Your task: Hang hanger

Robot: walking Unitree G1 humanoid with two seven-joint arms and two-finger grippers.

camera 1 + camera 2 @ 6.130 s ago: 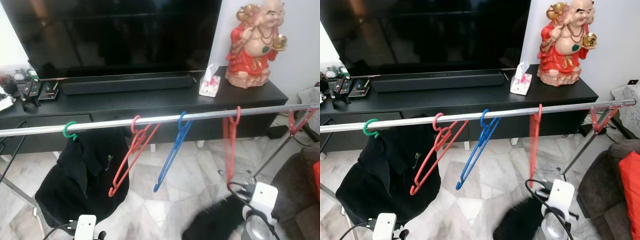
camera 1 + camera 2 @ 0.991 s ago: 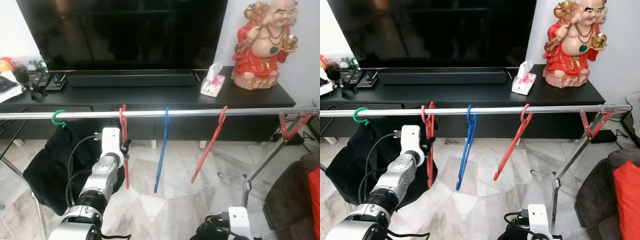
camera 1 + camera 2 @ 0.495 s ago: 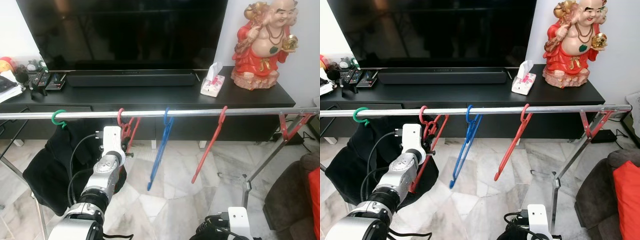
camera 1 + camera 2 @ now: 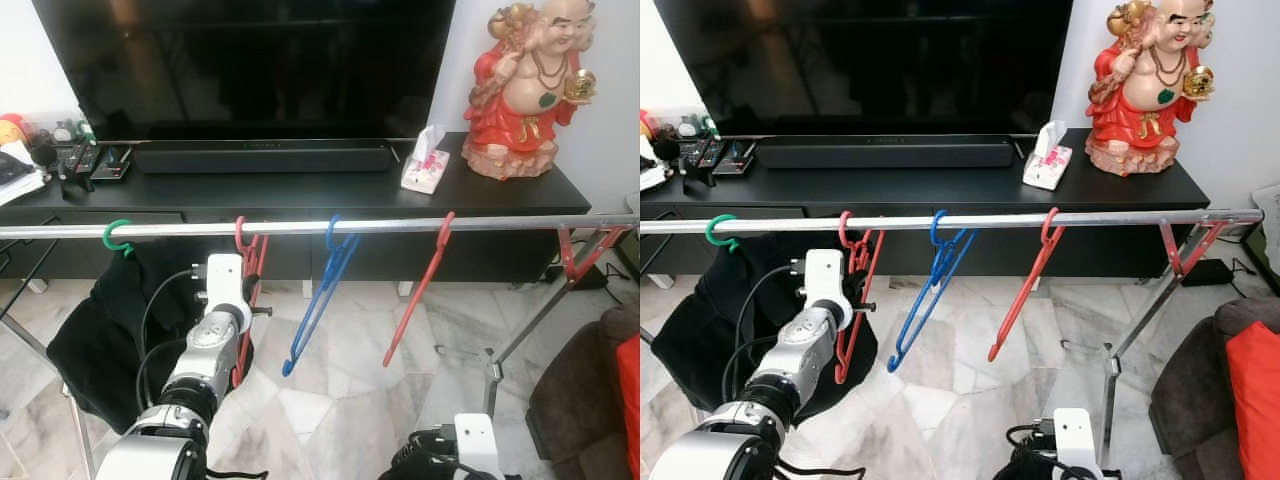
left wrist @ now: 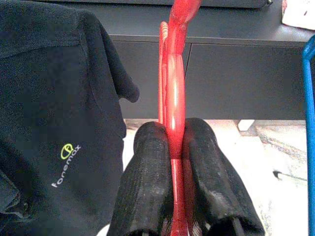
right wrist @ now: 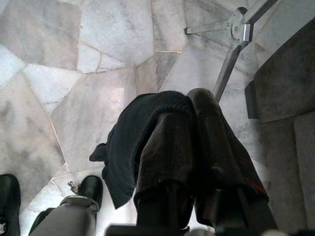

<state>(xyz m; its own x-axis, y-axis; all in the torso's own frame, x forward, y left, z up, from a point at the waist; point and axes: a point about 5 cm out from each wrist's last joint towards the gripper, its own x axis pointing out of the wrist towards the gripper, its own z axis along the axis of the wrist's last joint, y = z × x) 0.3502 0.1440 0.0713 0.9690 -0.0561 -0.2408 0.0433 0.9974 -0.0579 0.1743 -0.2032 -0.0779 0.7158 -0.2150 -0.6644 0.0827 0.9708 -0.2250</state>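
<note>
Up front, a long silver rail (image 4: 300, 228) ran from nine o'clock to three o'clock, with a black TV stand (image 4: 300, 195) behind it at twelve o'clock. At the nine o'clock end we saw a green hook (image 4: 117, 235) on the rail, holding up a black shirt (image 4: 100, 340).

Next came our left gripper (image 5: 172, 147). It was raised just under the rail, and its two black fingers (image 5: 147, 182) were squeezed tight on a red hanger (image 4: 244, 290). The red hanger's hook sat over the rail, and its body hung down beside the black shirt.

A blue hanger (image 4: 318, 300) hung on the rail just past it, tilted so its low end pointed toward seven o'clock. Then came another red hanger (image 4: 418, 290), tilted the same way.

On the stand toward one o'clock sat a tissue box (image 4: 422, 172) and a red statue (image 4: 525, 90).

Down low at five o'clock, our right gripper (image 6: 189, 128) hung over the marble floor (image 6: 74, 73). It held a black cloth (image 6: 133, 147) pinched between its fingers.
</note>
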